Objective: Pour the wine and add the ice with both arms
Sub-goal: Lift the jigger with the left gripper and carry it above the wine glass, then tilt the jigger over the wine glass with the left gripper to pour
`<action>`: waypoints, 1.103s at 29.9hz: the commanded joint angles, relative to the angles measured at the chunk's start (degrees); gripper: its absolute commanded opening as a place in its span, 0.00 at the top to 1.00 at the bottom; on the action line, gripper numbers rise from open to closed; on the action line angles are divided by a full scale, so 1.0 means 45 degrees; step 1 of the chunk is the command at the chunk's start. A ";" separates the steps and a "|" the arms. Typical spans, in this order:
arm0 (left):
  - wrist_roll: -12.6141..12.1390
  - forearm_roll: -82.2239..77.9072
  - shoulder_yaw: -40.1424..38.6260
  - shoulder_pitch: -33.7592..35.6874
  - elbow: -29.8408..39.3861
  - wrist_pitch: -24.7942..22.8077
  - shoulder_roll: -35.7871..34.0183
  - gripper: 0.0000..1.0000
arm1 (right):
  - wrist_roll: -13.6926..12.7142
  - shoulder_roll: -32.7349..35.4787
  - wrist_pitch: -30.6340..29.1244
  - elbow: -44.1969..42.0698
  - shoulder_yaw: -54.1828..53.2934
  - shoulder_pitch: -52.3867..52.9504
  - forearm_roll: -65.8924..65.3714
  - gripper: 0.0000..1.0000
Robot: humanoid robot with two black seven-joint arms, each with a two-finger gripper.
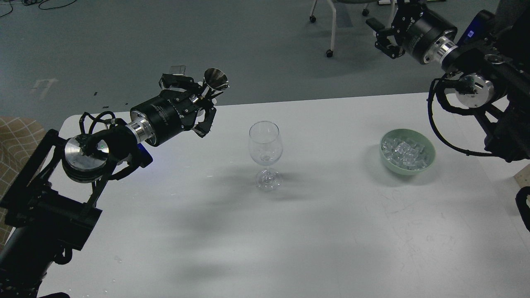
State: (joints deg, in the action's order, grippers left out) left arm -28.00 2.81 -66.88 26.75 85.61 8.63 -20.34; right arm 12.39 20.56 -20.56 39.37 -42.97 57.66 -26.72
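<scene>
A clear wine glass (266, 154) stands upright at the middle of the white table (290, 231); any liquid in it is too faint to tell. My left gripper (205, 96) is shut on a small steel jigger cup (216, 79), held tipped to the right in the air to the left of the glass and above its rim level. A green bowl (408, 152) of ice cubes (403, 150) sits at the right. My right gripper (387, 31) is raised far above and behind the bowl; its fingers cannot be told apart. No stream of wine shows.
A chair on castors (331, 29) stands on the grey floor beyond the table. A tan checked cushion (16, 140) is at the left edge. My right arm's cables (439, 120) loop over the table's right end.
</scene>
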 commanded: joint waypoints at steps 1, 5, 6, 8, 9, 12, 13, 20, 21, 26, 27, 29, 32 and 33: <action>0.0000 0.0000 0.0330 0.0012 0.0545 0.0269 0.0009 1.00 | 0.0000 -0.0019 -0.0001 0.0000 -0.0001 0.0000 -0.0001 0.00; 0.0000 -0.0446 0.0720 0.0012 0.0566 0.0308 0.0009 1.00 | 0.0000 -0.0058 -0.0001 0.0000 -0.0001 0.0000 -0.0001 0.00; 0.0000 -0.0603 0.0760 0.0012 0.0566 0.0308 0.0009 1.00 | 0.0000 -0.0058 -0.0001 0.0000 -0.0001 0.0000 -0.0001 0.00; 0.0000 -0.1091 0.0780 0.0031 0.0605 0.0541 0.0048 1.00 | 0.0000 -0.0077 -0.0001 0.0000 -0.0001 0.0000 -0.0001 0.00; 0.0000 -0.1093 0.0780 0.0031 0.0605 0.0543 0.0048 1.00 | 0.0000 -0.0077 -0.0001 0.0000 -0.0001 0.0000 -0.0001 0.00; 0.0000 -0.1444 0.0819 0.0226 0.0605 0.0874 0.0028 1.00 | 0.0000 -0.0077 -0.0001 0.0000 -0.0001 -0.0020 -0.0001 0.00; 0.0000 -0.1522 0.0974 0.0265 0.0605 0.0913 0.0048 1.00 | 0.0019 -0.0077 -0.0001 0.0000 -0.0001 0.0000 -0.0001 0.00; 0.0000 -0.1933 0.1229 0.0402 0.0605 0.1148 0.0048 1.00 | 0.0020 -0.0077 -0.0001 0.0000 -0.0001 0.0019 -0.0001 0.00; 0.0000 -0.1952 0.1229 0.0402 0.0624 0.1167 0.0048 1.00 | 0.0020 -0.0077 -0.0001 0.0000 -0.0001 0.0019 -0.0001 0.00; 0.0000 -0.1953 0.1366 0.0539 0.0741 0.1382 0.0048 1.00 | 0.0020 -0.0077 -0.0001 0.0000 -0.0001 0.0019 -0.0001 0.00; 0.0000 -0.1953 0.1443 0.0558 0.0800 0.1460 0.0048 1.00 | 0.0020 -0.0077 -0.0001 0.0000 -0.0001 0.0019 -0.0001 0.00; 0.0000 -0.1953 0.1522 0.0597 0.0800 0.1480 0.0048 1.00 | 0.0020 -0.0077 -0.0001 0.0000 -0.0001 0.0019 -0.0001 0.00; 0.0000 -0.2205 0.1620 0.0676 0.0820 0.1480 0.0048 1.00 | 0.0020 -0.0077 -0.0001 0.0000 -0.0001 0.0019 -0.0001 0.00; 0.0000 -0.2535 0.1755 0.0676 0.0800 0.1461 0.0048 1.00 | 0.0020 -0.0077 -0.0001 0.0000 -0.0001 0.0019 -0.0001 0.00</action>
State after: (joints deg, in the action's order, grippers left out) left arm -28.00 -6.39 -59.84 29.63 89.23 15.26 -20.12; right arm 12.48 20.21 -20.57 39.37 -42.99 57.73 -26.72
